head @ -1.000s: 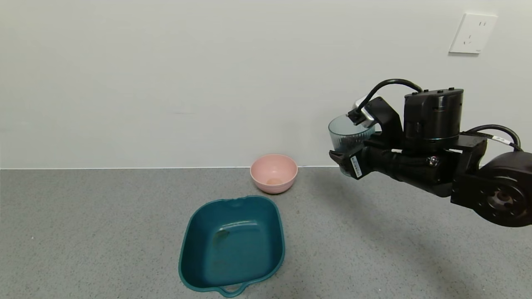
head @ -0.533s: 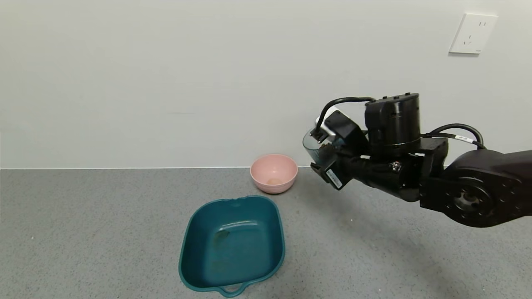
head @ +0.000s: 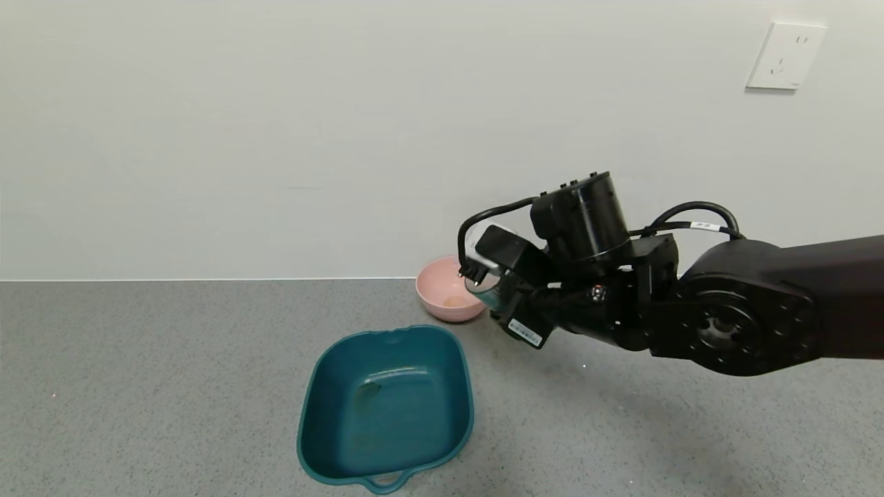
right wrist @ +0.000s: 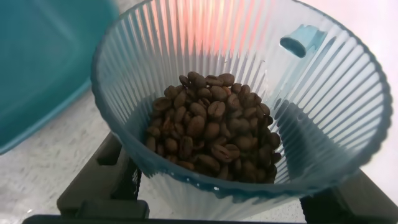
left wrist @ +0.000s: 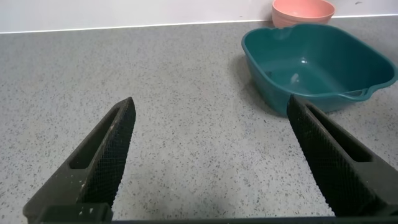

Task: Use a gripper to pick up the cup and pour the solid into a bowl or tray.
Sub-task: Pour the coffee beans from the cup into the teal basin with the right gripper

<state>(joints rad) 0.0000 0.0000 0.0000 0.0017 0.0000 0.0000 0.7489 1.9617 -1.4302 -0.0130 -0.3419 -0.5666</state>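
Observation:
My right gripper (head: 498,297) is shut on the translucent blue-green ribbed cup (right wrist: 236,106), held above the table to the right of the pink bowl and behind the tub's far right corner. In the head view only a sliver of the cup (head: 487,297) shows behind the wrist camera. The cup holds many dark brown beans (right wrist: 211,127), and it leans toward the tub. The deep teal tub (head: 387,407) sits on the table, empty of beans, its loop handle toward me. My left gripper (left wrist: 211,155) is open and empty high over the table, left of the tub (left wrist: 317,65).
A small pink bowl (head: 442,288) stands behind the tub, near the wall; it also shows in the left wrist view (left wrist: 303,10). The grey speckled table (head: 138,386) runs wide on both sides. A white socket (head: 786,55) is on the wall.
My right arm has carried the cup leftward and down, from high at the right to beside the pink bowl, and has tilted it toward the tub. The tub and bowl have not moved.

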